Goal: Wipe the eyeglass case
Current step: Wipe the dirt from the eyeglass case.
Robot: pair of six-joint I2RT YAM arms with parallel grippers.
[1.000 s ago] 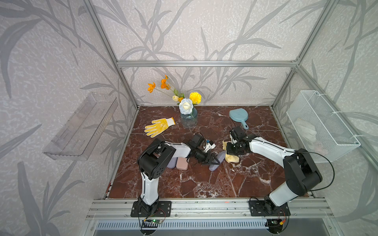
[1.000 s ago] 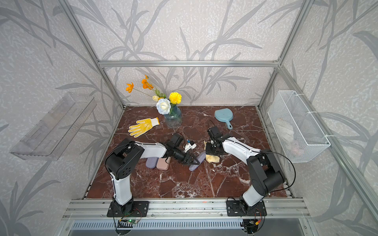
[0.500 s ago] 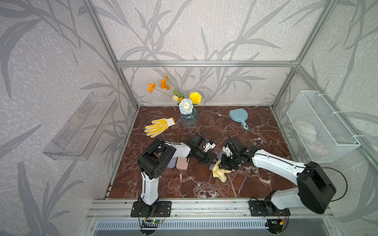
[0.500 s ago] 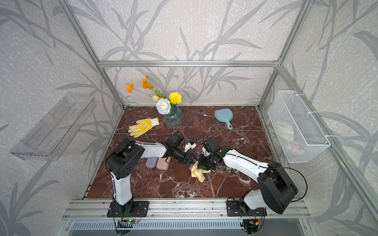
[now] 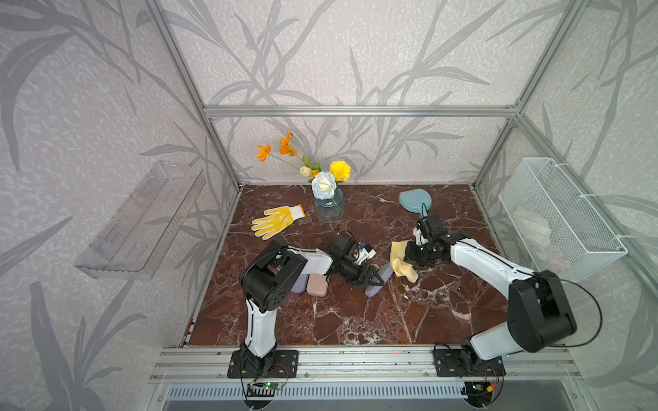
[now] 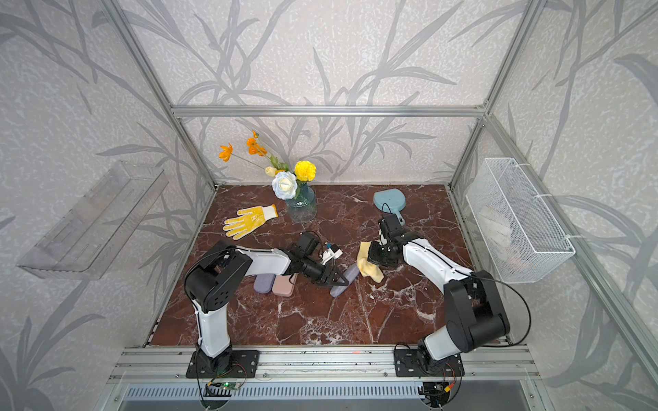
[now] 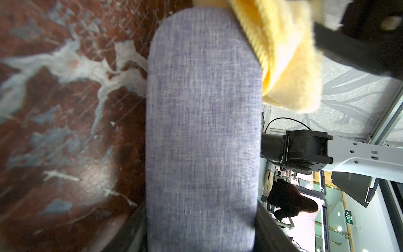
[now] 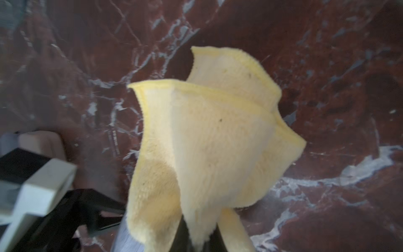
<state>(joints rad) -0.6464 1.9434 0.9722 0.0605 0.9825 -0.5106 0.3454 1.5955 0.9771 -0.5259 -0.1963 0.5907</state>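
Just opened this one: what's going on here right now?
Both arms are working on a lavender fabric eyeglass case in the middle of the marble table. The left gripper is shut on the case, gripping it across its width. The right gripper pinches a yellow cloth, which hangs at the case's far end and overlaps its corner in the left wrist view. A purple case and a pink case lie under the left arm, untouched.

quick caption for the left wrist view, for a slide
Left gripper clamps the lavender eyeglass case while the yellow cloth reaches its far corner.
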